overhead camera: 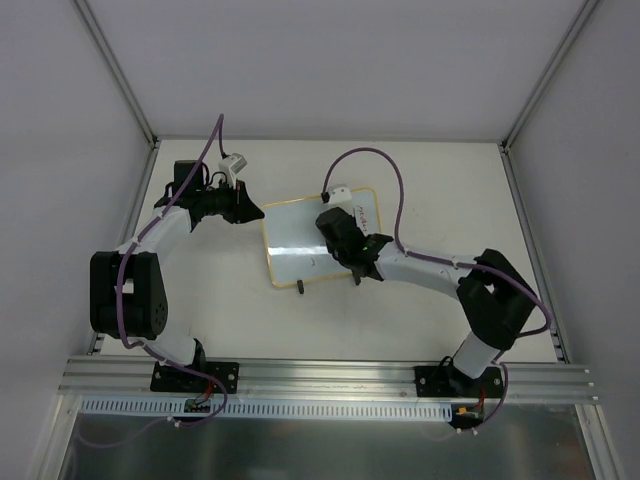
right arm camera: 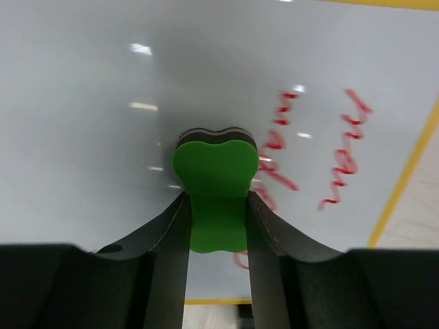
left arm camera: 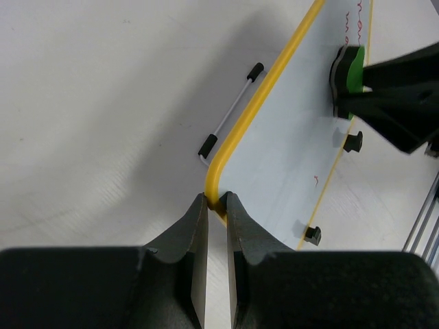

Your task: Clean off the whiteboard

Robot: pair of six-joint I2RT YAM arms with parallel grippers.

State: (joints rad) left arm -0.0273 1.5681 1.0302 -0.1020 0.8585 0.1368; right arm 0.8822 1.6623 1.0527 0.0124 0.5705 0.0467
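Right gripper (right arm camera: 216,197): pinches a green eraser (right arm camera: 214,161) between both fingers, with the dark felt side apparently pressed to the whiteboard (right arm camera: 103,82). Left gripper (left arm camera: 216,200): drawn nearly together on the yellow frame (left arm camera: 264,82) at the board's left corner, seemingly steadying it. Whiteboard: tilted between the two arms, its far edge held up off the bench, long axis running left to right and slightly skewed in the top view. Red writing (right arm camera: 343,137): lies just to the right of the eraser and a little ahead of it, toward the far right corner, with one stroke running under the fingers. A wipe would therefore likely go rightward, and the right arm is the nearer. The right wrist view alone shows the strokes clearly. The left wrist view shows the corner grip, two black feet (left arm camera: 352,141) on the near edge, and a faint red mark near them. The top view gives the overall layout.
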